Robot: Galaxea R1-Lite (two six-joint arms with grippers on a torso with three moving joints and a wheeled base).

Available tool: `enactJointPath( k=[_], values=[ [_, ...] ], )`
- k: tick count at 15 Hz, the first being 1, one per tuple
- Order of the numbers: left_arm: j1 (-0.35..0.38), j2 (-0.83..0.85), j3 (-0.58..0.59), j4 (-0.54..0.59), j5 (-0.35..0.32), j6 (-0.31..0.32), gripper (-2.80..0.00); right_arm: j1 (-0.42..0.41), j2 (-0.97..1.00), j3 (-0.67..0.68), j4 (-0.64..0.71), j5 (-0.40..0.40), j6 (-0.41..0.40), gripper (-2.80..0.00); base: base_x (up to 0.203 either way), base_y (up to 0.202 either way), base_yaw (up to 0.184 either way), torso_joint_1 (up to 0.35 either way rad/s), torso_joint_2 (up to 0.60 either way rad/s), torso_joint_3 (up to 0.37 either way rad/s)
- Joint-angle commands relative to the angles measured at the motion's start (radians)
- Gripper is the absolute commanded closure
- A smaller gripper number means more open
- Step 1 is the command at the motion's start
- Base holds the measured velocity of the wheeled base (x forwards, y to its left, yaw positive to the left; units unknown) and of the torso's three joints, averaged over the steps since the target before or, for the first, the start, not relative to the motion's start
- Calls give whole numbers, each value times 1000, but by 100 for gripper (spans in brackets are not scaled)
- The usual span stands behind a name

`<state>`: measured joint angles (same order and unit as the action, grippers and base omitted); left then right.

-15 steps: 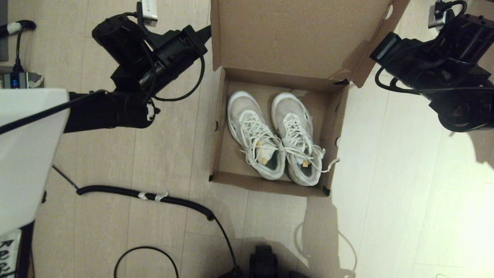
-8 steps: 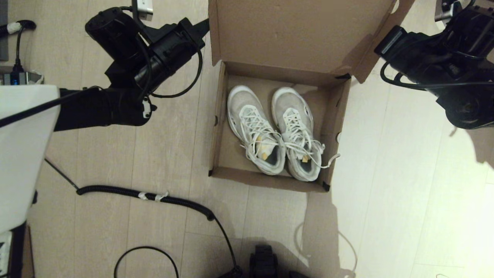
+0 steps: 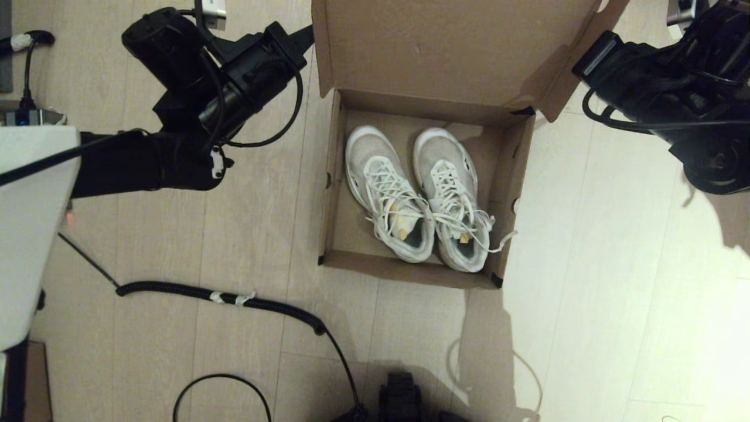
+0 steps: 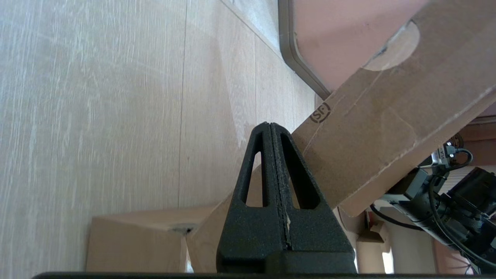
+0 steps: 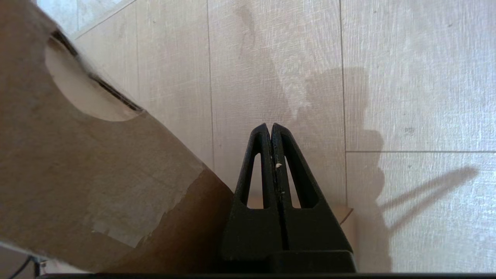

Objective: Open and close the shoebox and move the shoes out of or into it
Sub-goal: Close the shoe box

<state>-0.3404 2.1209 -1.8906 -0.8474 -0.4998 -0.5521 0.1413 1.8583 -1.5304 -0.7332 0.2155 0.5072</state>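
Observation:
The brown shoebox (image 3: 331, 193) stands on the floor with its hinged lid (image 3: 445, 53) raised at the far side. Black tape marks its near right corner. Both white lace-up shoes (image 3: 419, 196) lie side by side inside, toes pointing away from me. My left gripper (image 3: 306, 36) is shut and holds nothing, its fingertips (image 4: 270, 126) against the lid's left side flap (image 4: 379, 128). My right gripper (image 5: 270, 126) is also shut and holds nothing, beside the lid's right side flap (image 5: 77, 162).
A black coiled cable (image 3: 234, 299) runs across the wooden floor near the box's left front. A white part of the robot's body (image 3: 29, 223) fills the left edge. A small device (image 3: 29, 117) sits at the far left.
The lid has swung further back and the box has slid slightly away from me. Both arms moved away with the lid's flaps. The shoes stayed inside.

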Motion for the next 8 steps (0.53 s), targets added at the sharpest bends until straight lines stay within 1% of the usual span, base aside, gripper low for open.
enactJointPath(
  k=[1,4,6,8],
  values=[
    [1,-15,40,-7,-3,-3,0,3,-5,9,-5,2,5,0,0,0,0,0,0,0],
    [0,-38,94,-13,-3,-3,0,28,-7,23,-5,2,7,0,0,0,0,0,0,0],
    [0,-43,108,-14,-3,-3,0,31,-7,32,-5,2,7,0,0,0,0,0,0,0],
    [1,-55,154,-18,-3,-3,0,32,-9,59,-6,1,8,0,0,0,0,0,0,0]
  ],
)
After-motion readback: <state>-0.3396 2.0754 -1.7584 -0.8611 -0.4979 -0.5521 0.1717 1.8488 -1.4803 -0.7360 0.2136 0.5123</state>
